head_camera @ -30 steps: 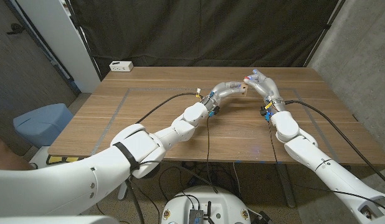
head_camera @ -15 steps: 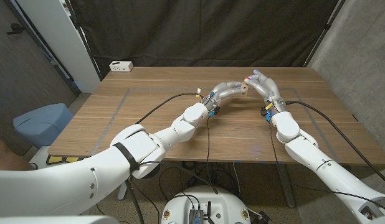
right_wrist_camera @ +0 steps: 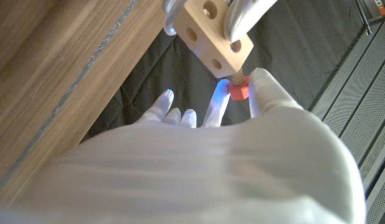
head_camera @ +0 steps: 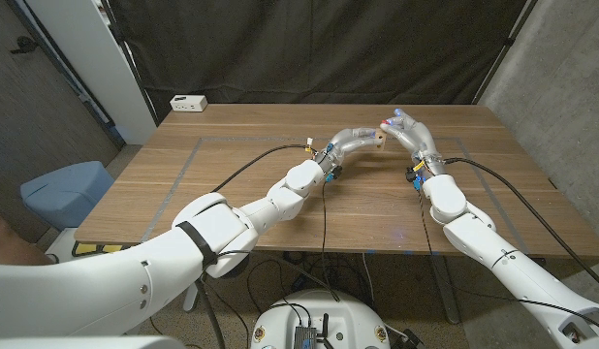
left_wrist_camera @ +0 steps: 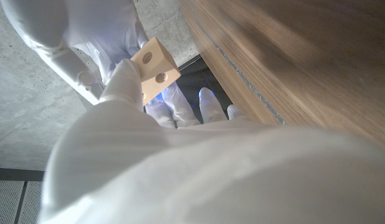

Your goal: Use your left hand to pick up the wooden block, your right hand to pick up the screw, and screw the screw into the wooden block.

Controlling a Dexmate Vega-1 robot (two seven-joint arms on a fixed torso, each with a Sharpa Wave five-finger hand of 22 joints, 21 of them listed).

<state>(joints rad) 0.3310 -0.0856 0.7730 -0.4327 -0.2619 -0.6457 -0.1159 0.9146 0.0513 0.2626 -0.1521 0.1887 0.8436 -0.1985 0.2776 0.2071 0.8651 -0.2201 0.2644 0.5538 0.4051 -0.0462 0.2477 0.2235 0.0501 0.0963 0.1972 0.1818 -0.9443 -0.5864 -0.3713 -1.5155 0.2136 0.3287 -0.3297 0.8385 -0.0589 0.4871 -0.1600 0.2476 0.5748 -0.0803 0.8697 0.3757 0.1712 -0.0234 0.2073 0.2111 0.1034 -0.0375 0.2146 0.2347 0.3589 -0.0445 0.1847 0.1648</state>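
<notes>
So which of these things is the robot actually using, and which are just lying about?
In use:
- block, gripped by the left hand
- screw, red head pinched by the right hand, its tip at a hole in the block

Lying about:
- white box at the table's far left corner

Red-headed screw: threaded shank mostly hidden inside the pale wooden block with round holes | block too small to read in head view | table blurred in left wrist view
</notes>
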